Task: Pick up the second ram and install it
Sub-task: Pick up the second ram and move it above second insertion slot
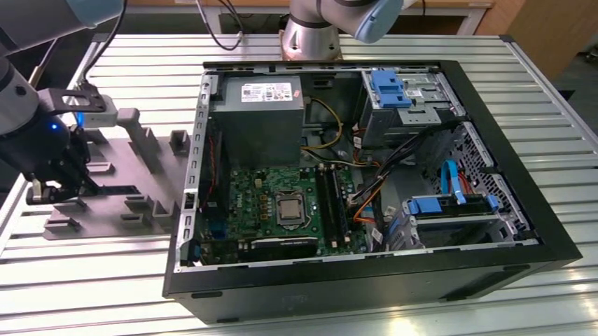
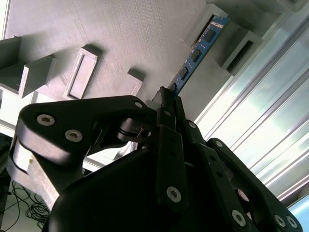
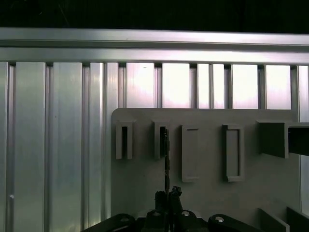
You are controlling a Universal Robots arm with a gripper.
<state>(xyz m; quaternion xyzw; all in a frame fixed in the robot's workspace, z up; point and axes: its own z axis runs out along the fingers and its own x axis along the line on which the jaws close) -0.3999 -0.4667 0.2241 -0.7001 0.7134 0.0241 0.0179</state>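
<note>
The second ram (image 2: pixel 195 53) is a thin blue stick with dark chips. Its far end is held above the side of a raised slot of the grey tray (image 2: pixel 120 38). My gripper (image 2: pixel 169 99) is shut on its near end. In the first wrist view the ram (image 3: pixel 166 154) shows edge-on as a dark line running from my gripper (image 3: pixel 167 195) over the right side of a tray slot (image 3: pixel 161 140). In the exterior view my gripper (image 1: pixel 56 192) hangs low over the tray (image 1: pixel 131 175) at that view's left. The green motherboard (image 1: pixel 280 203) with its black socket rails (image 1: pixel 329 199) lies in the open computer case.
The open black case (image 1: pixel 374 280) fills the middle of the slatted metal table (image 1: pixel 84 280). Inside are a grey power supply (image 1: pixel 257 119), blue drive brackets (image 1: pixel 388 87) and loose cables (image 1: pixel 369 203). The tray carries upright pegs (image 1: pixel 140 133) and several empty slots (image 3: pixel 231 152).
</note>
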